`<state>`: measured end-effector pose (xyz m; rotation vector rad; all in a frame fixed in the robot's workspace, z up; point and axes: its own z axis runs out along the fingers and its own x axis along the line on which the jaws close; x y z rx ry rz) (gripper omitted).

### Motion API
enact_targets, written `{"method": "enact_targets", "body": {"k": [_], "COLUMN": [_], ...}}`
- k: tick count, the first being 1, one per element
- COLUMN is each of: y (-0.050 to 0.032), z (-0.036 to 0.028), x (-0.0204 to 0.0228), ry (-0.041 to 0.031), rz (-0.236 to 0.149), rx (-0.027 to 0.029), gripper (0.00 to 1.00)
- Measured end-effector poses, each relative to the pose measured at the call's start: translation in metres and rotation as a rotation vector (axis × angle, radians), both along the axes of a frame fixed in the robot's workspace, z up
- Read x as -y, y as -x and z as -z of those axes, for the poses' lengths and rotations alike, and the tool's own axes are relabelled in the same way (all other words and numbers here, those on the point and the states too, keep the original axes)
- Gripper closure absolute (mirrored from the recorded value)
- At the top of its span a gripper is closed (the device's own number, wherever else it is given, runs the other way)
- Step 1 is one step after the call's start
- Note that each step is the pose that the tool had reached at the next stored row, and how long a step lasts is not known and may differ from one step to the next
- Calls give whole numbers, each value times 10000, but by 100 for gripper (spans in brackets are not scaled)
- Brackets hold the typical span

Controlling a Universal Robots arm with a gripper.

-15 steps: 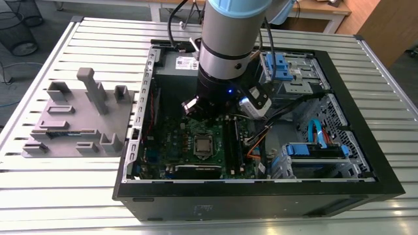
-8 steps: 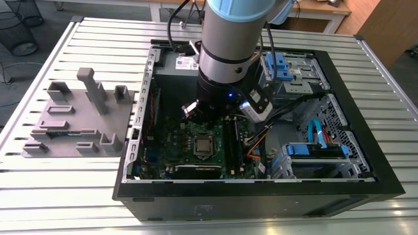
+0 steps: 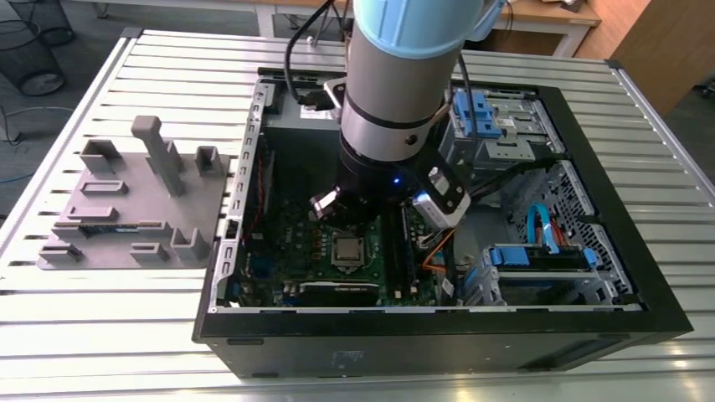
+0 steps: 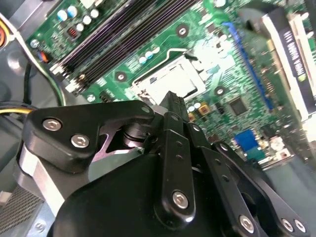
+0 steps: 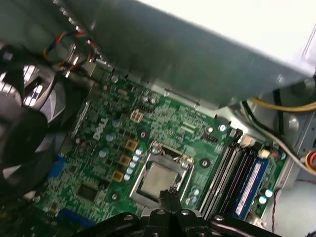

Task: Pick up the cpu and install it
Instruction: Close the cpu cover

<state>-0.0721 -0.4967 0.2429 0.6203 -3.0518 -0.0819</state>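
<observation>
Black gripper (image 4: 174,100) linkage sits closest to the lens in the second wrist view, bolts and all. I read it as clenched: the fingertips meet with nothing between them (in the first wrist view they come to one narrow point). The cpu (image 5: 158,180) is not in the grasp. It lies flat in the silver-framed socket (image 5: 141,173) on the green motherboard (image 5: 98,163), grey top facing up. The gripper tips hang right over the cpu's edge; I cannot tell whether they touch it. Dark memory slots (image 5: 227,168) run just beside the socket, and a black fan (image 5: 24,128) sits well apart at the board's far side. In the exterior view the arm (image 3: 397,75) reaches down into the open computer case (image 3: 447,335), which lies on the slatted bench (image 3: 112,335). A grey fixture plate (image 3: 123,209) sits at the exterior view's left of the case.
</observation>
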Motion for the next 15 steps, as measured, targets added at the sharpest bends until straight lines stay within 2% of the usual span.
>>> {"method": "enact_targets", "body": {"k": [6,15], "y": [0,0], "z": [30,115], "x": [132,211], "ry": [-1,-2], "rz": [71,555], "rx": [2,25], "gripper": [89,89]}}
